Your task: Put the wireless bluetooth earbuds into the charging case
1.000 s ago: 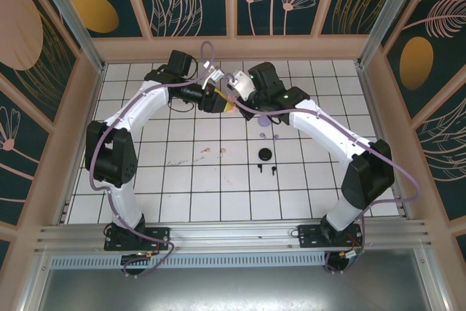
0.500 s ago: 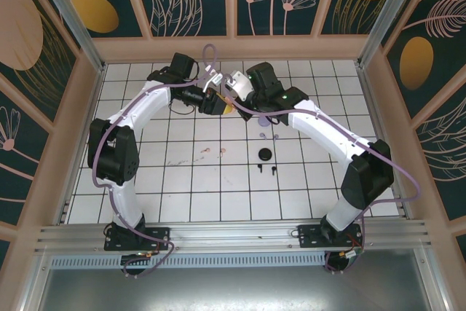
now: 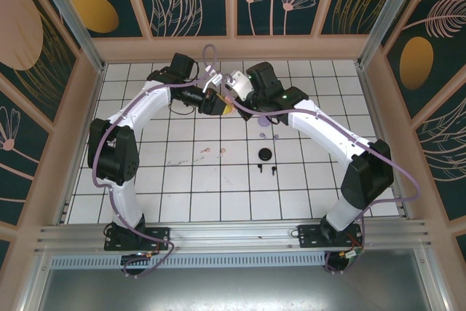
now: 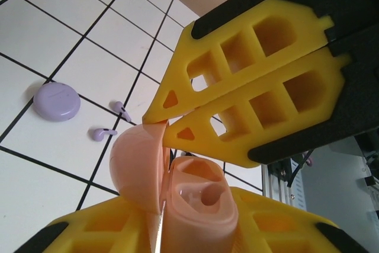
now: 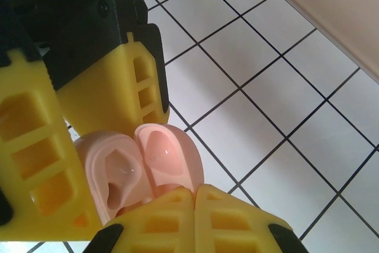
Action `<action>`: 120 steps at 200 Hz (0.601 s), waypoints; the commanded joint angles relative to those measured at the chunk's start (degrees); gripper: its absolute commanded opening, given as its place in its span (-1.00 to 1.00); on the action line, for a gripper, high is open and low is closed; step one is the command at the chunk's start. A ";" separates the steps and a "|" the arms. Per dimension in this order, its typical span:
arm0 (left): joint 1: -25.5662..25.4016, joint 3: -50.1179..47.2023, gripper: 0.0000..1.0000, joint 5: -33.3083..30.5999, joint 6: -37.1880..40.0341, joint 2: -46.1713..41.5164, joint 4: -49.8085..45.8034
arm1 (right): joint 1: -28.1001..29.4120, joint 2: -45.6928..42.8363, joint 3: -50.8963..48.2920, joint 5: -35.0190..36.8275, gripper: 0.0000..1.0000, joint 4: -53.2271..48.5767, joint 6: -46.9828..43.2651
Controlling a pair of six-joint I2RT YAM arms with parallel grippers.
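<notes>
Charging case (image 5: 148, 158), pink, lid open, clamped in left gripper (image 4: 186, 229). Right gripper (image 5: 195, 197) is pinched on lid rim. Pink earbuds (image 3: 207, 152) lie on tile, below both grippers, toward top-view centre.

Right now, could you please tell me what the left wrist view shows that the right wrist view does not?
Left wrist adds the lavender case and two lavender earbuds lying on the white tiles. Right wrist adds the glossy inside of the swung-open lid. Both show the open pink case clamped in the left gripper, with the shut right gripper at its lid.
</notes>
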 commanded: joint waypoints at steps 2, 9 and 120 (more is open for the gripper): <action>0.30 1.28 -0.30 0.22 1.92 0.44 -1.89 | 0.17 0.33 1.74 0.91 -1.00 0.10 0.61; 0.38 1.28 -0.26 0.14 1.93 0.39 -1.89 | 0.21 0.33 1.66 0.97 -1.00 0.12 0.62; 0.39 1.29 -0.63 1.11 0.66 -0.12 -0.57 | 0.13 0.06 1.36 0.57 -1.00 0.40 1.06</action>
